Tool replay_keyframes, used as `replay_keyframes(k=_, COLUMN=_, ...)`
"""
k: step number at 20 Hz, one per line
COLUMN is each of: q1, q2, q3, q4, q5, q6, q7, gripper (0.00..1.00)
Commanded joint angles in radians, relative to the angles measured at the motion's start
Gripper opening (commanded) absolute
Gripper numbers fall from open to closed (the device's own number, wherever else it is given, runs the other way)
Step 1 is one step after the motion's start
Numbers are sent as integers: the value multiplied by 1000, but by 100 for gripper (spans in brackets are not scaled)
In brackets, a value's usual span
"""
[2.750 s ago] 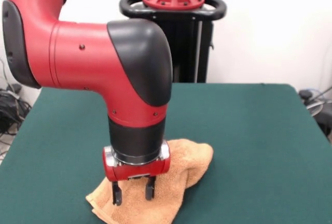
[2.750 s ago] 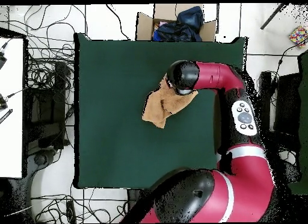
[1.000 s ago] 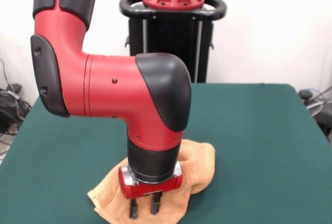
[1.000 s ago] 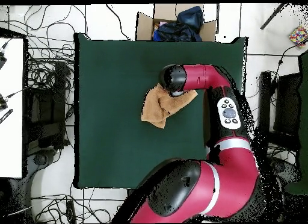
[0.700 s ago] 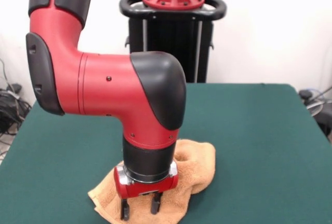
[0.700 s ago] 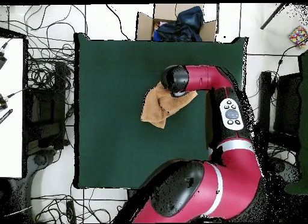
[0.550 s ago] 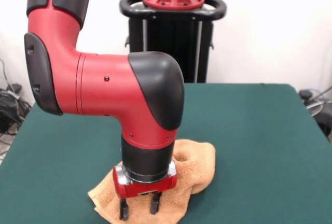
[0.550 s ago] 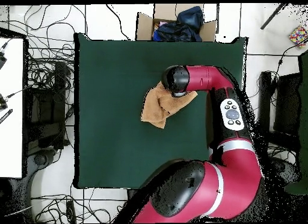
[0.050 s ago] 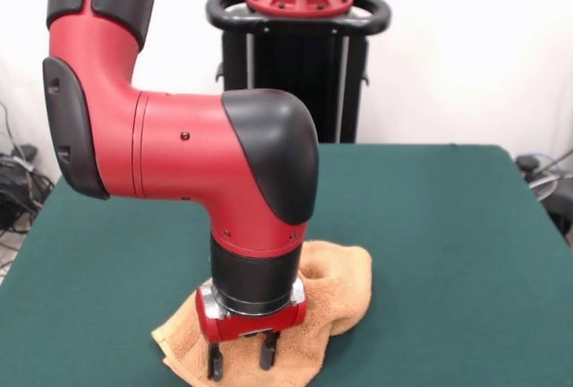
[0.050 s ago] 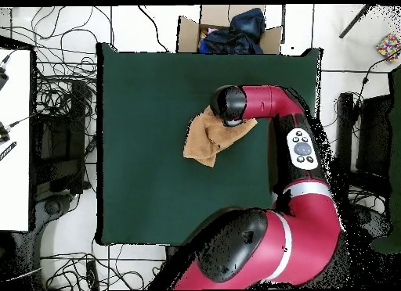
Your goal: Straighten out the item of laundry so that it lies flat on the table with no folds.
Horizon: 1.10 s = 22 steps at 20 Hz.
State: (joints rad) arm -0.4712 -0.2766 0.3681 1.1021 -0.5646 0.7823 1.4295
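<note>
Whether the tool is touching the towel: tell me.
Touching. In the front view the open tool's fingertips press into the rumpled towel, with no gap under them.

No readable text, labels, brands, numbers or signs in either view.

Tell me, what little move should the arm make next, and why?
Probably close the gripper on the cloth: its open fingers sit down on the towel, which lies bunched and folded on the table, so it needs a hold before pulling it flat.
</note>
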Motion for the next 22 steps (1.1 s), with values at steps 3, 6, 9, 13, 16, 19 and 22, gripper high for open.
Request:
replay_keyframes(k=3, q1=-65, q2=15, q3=133, q4=186, q5=23, q6=-101, q7=-143, gripper=100)
replay_keyframes(k=6, q1=-89, q2=2, q3=176, q4=223, q5=28, q6=-104, q7=-176, gripper=100)
replay_keyframes(k=9, q1=-104, q2=-3, q3=191, q4=237, q5=17, q6=-110, q7=-175, gripper=100)
replay_keyframes(k=13, q1=-134, q2=-15, q3=227, q4=265, q5=17, q6=-108, q7=-185, gripper=100)
replay_keyframes(k=16, q1=-147, q2=-21, q3=237, q4=277, q5=7, q6=-105, q7=-184, gripper=100)
replay_keyframes(k=19, q1=-143, q2=-26, q3=231, q4=274, q5=-11, q6=-99, q7=-172, gripper=100)
replay_keyframes(k=22, q1=-115, q2=-43, q3=197, q4=262, q5=-53, q6=-115, q7=-138, gripper=0)
